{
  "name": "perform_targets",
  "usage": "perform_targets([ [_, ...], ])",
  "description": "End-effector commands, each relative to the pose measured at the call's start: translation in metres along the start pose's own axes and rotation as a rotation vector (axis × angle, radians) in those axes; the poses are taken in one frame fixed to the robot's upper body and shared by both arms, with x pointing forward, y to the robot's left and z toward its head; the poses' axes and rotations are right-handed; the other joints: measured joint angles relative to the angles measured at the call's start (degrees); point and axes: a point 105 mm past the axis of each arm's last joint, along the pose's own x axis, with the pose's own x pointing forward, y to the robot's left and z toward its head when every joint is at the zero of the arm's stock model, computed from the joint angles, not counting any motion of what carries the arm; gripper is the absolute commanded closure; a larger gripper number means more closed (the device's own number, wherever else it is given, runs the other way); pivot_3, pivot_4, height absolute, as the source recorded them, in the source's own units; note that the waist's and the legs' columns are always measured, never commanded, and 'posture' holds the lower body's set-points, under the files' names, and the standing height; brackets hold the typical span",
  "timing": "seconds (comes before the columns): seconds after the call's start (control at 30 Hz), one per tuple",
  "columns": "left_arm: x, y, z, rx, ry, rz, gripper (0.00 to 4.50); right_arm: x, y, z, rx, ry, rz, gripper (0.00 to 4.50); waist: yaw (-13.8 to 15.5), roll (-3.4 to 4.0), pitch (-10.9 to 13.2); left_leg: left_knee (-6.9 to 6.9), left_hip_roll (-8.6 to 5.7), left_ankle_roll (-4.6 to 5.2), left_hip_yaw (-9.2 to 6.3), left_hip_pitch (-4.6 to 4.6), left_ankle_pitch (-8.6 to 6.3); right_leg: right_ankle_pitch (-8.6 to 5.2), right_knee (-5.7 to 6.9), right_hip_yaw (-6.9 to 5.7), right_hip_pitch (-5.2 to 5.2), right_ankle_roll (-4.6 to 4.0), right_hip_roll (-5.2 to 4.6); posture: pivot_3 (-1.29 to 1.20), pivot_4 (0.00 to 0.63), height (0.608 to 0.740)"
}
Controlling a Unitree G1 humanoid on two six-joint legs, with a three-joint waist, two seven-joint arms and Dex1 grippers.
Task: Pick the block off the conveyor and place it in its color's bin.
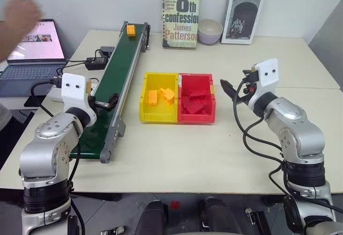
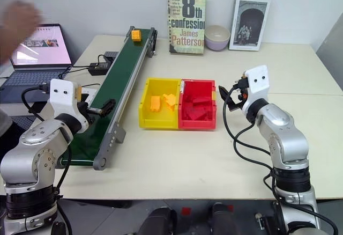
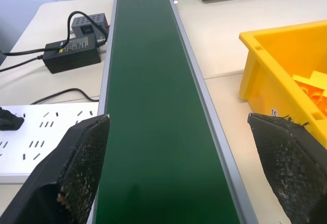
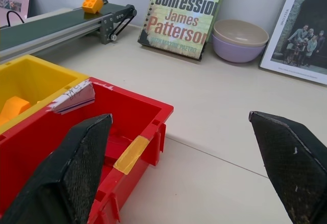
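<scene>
Right now the block point(image 1: 130, 29) sits at the far end of the conveyor point(image 1: 120, 74), on the dark green belt near its far roller, well away from both arms. The left claw point(image 3: 179, 168) hangs over the near stretch of the belt with its fingers spread wide and empty, one on each side of the belt. The right claw point(image 4: 194, 168) hovers beside the red bin point(image 1: 197, 105), also spread wide and holding nothing. The likeliest failure is timing: if the belt carries the block toward the left claw, closing too early or too late would miss it or knock it off a side rail onto the table point(image 1: 177, 154). A skewed block could also slip out of the fingers. A second risk lies at the drop, since the yellow bin point(image 1: 158, 104) stands touching the red one, so a release slightly off to the side would land the block among the dark red bricks. The block's studs face up; its long axis seems to lie roughly across the belt, though it is too small to be sure.
</scene>
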Motion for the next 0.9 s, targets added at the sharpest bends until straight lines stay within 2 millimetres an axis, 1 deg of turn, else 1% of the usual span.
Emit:
perform_targets([
  [0.03, -0.005, -0.001, 0.014, 0.021, -0.048, -0.008, 0.02, -0.005, -0.003, 0.012, -0.013, -0.05, -0.011, 0.0, 0.0, 0.0, 0.0, 0.0, 0.0, 0.0, 0.0, 0.0, 0.0, 0.0, 0.0, 0.0, 0.0, 0.0, 0.0, 0.0, 0.15, 0.74],
  [0.3, -0.007, -0.002, 0.017, 0.017, -0.062, -0.016, 0.02, -0.008, -0.007, 0.013, -0.023, -0.046, -0.01, 0.0, 0.0, 0.0, 0.0, 0.0, 0.0, 0.0, 0.0, 0.0, 0.0, 0.0, 0.0, 0.0, 0.0, 0.0, 0.0, 0.0, 0.15, 0.74],
  [0.4, -0.009, 0.001, 0.017, 0.02, -0.067, 0.009, 0.02, -0.008, -0.007, 0.013, -0.029, -0.046, -0.003, 0.0, 0.0, 0.0, 0.0, 0.0, 0.0, 0.0, 0.0, 0.0, 0.0, 0.0, 0.0, 0.0, 0.0, 0.0, 0.0, 0.0, 0.15, 0.74],
  [0.53, -0.011, 0.008, 0.017, 0.008, -0.078, 0.084, 0.02, -0.008, -0.001, 0.018, -0.031, -0.062, 0.055, 0.0, 0.01, 0.0, 0.0, 0.0, 0.0, 0.0, -0.01, 0.0, 0.0, 0.0, 0.0, 0.0, 0.0, 0.0, 0.0, 0.0, 0.15, 0.74],
  [0.63, -0.009, 0.012, 0.015, -0.033, -0.086, 0.135, 0.02, -0.014, 0.022, 0.032, -0.011, -0.109, 0.259, 0.0, 0.01, 0.0, 0.0, 0.0, 0.0, 0.0, 0.0, 0.01, 0.0, 0.0, 0.0, 0.01, 0.01, 0.0, 0.0, 0.0, 0.15, 0.74],
  [0.67, -0.008, 0.013, 0.015, -0.04, -0.087, 0.143, 0.02, -0.016, 0.027, 0.035, -0.008, -0.117, 0.303, 0.0, 0.01, 0.01, 0.01, 0.01, 0.01, 0.0, -0.02, 0.01, 0.0, 0.0, 0.0, -0.01, 0.02, 0.0, 0.0, 0.0, 0.15, 0.74],
  [0.77, -0.004, 0.016, 0.014, -0.072, -0.09, 0.185, 0.02, -0.029, 0.054, 0.045, 0.041, -0.135, 0.563, 0.0, 0.02, 0.02, 0.01, 0.01, 0.0, 0.0, -0.03, 0.01, 0.0, 0.0, -0.01, -0.02, 0.02, 0.0, 0.01, 0.0, 0.15, 0.74],
  [0.9, 0.004, 0.014, 0.009, -0.085, -0.071, 0.201, 0.02, -0.043, 0.08, 0.057, 0.059, -0.138, 0.801, 0.0, 0.03, 0.01, 0.01, 0.02, 0.0, 0.0, -0.07, 0.01, 0.0, 0.0, 0.01, -0.06, 0.04, 0.0, 0.01, 0.0, 0.15, 0.74],
])
